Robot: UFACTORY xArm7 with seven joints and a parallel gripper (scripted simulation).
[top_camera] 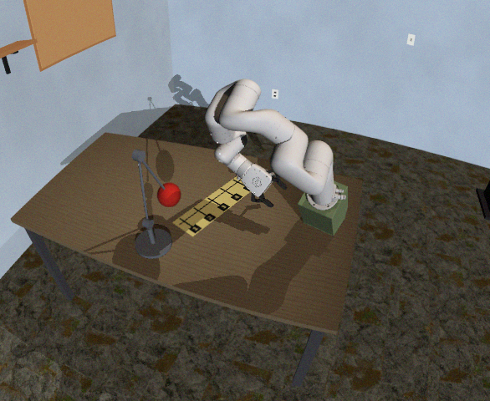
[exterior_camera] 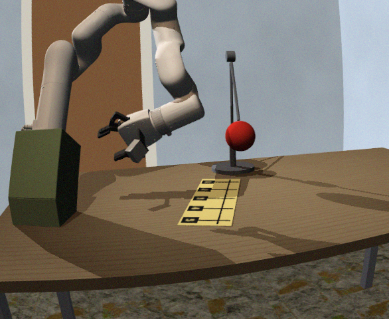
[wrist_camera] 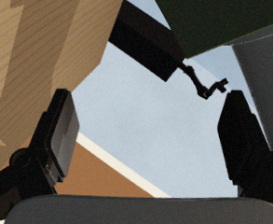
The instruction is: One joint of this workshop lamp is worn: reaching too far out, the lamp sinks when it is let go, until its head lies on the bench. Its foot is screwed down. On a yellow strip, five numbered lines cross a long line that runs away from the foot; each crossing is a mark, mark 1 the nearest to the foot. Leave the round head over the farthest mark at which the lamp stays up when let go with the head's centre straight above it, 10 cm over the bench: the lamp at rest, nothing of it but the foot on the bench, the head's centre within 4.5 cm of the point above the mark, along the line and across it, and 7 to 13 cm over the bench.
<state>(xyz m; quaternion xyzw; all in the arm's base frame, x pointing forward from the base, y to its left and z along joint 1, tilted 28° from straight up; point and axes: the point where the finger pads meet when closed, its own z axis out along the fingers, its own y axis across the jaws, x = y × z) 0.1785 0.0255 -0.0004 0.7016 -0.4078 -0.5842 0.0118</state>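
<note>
The lamp's round foot (top_camera: 152,246) (exterior_camera: 233,169) stands on the bench. Its lower arm rises steeply to the elbow joint (top_camera: 138,155) (exterior_camera: 230,56), and the upper arm slopes down to the red round head (top_camera: 169,195) (exterior_camera: 240,135). The head hangs well above the bench, near the foot's end of the strip; its exact mark cannot be told. The yellow strip (top_camera: 187,230) (exterior_camera: 210,213) shows all its crossings in the exterior view; my arm partly hides the far end in the top view. My gripper (top_camera: 278,195) (exterior_camera: 109,145) (wrist_camera: 148,107) is open and empty, away from the lamp, pointing towards my base.
The green base block (top_camera: 320,215) (exterior_camera: 33,165) carries my arm at one end of the bench (top_camera: 219,267) (exterior_camera: 147,247). My forearm and wrist hang between this block and the lamp. Shadows of the arm and lamp cross the bench and strip.
</note>
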